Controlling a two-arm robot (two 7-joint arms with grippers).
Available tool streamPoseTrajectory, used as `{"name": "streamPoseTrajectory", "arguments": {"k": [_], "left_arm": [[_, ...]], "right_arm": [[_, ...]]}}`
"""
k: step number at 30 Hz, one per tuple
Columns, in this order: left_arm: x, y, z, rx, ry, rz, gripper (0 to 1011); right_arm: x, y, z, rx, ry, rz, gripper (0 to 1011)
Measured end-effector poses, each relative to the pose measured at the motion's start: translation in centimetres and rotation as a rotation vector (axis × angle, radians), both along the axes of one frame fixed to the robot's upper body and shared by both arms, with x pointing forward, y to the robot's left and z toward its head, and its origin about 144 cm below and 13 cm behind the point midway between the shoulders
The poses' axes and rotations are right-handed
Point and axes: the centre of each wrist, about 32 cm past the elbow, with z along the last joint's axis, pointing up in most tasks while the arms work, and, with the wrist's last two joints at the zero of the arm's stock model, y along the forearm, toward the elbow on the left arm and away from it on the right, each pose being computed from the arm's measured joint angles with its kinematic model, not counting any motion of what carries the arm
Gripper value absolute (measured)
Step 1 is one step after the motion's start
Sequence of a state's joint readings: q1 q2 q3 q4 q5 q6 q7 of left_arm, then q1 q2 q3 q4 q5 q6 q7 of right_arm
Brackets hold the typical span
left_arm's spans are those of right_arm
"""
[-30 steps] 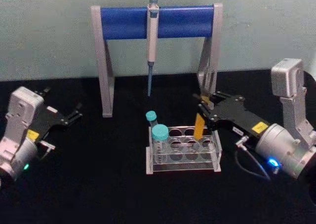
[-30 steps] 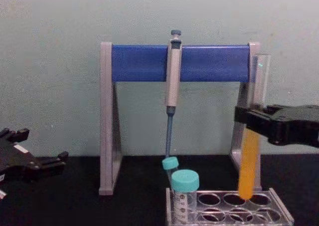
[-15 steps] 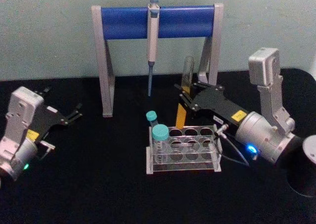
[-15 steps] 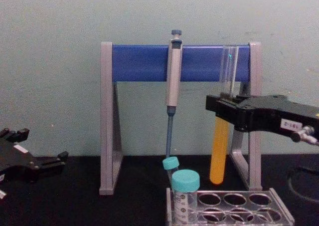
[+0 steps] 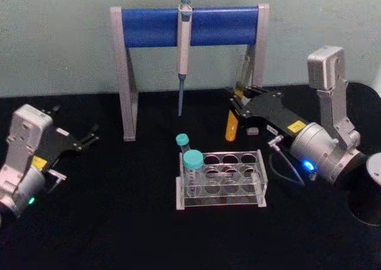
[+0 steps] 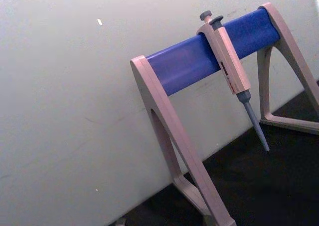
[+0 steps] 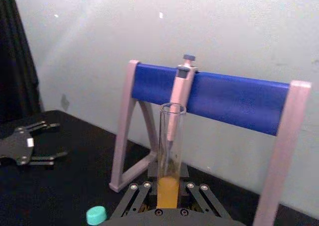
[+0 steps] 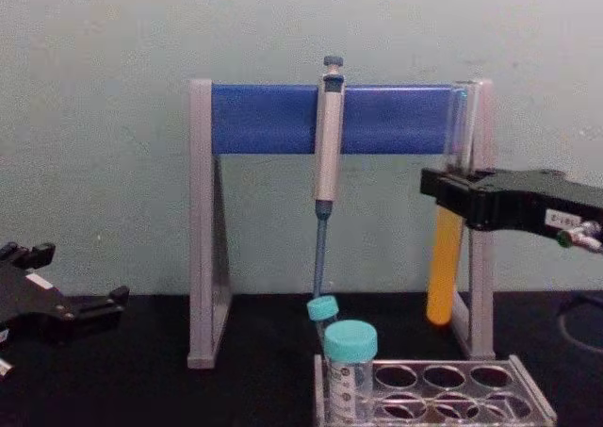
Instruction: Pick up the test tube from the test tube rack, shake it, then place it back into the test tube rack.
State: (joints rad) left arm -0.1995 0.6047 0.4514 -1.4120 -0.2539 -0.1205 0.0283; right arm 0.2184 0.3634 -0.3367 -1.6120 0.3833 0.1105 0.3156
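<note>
Scene: A black table point(image 5: 119, 222) in front of a pale wall, with a low clear test tube rack point(image 5: 238, 160) at the centre and a grey-and-blue pipette stand point(image 5: 149, 27) behind it.
Right gripper: The right gripper point(image 5: 235, 106) reaches in from the right, above and behind the rack, its fingers clamped on the test tube point(image 5: 231, 127).
Tube against the claw: In the chest view the gripper point(image 8: 443, 187) grips the test tube point(image 8: 443, 257) at about mid-height. The orange-yellow lower part hangs below the fingers and the clear, open top rises above them.
Tube position: Lifted clear of the rack point(image 8: 452, 389) and close to upright, just in front of the stand's right leg. In the right wrist view the test tube point(image 7: 170, 156) stands straight up out of the fingers.
Left gripper: The left gripper point(image 5: 76, 122) sits low at the table's left edge, well apart from the rack, its fingers spread and holding nothing.
Rack contents: Two teal-capped tubes point(image 5: 192, 160) stand at the rack's left end.
Background: A pipette point(image 5: 184, 43) hangs from the stand's blue bar, tip down.
</note>
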Motion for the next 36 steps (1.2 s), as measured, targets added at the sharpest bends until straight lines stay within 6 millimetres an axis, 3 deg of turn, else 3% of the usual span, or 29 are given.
{"name": "streamPoseTrajectory", "arguments": {"k": [36], "left_arm": [[0.0, 0.0, 0.0, 0.0, 0.0, 0.0, 1001]], "right_arm": [[-0.05, -0.63, 0.02, -0.003, -0.001, -0.023, 232]]}}
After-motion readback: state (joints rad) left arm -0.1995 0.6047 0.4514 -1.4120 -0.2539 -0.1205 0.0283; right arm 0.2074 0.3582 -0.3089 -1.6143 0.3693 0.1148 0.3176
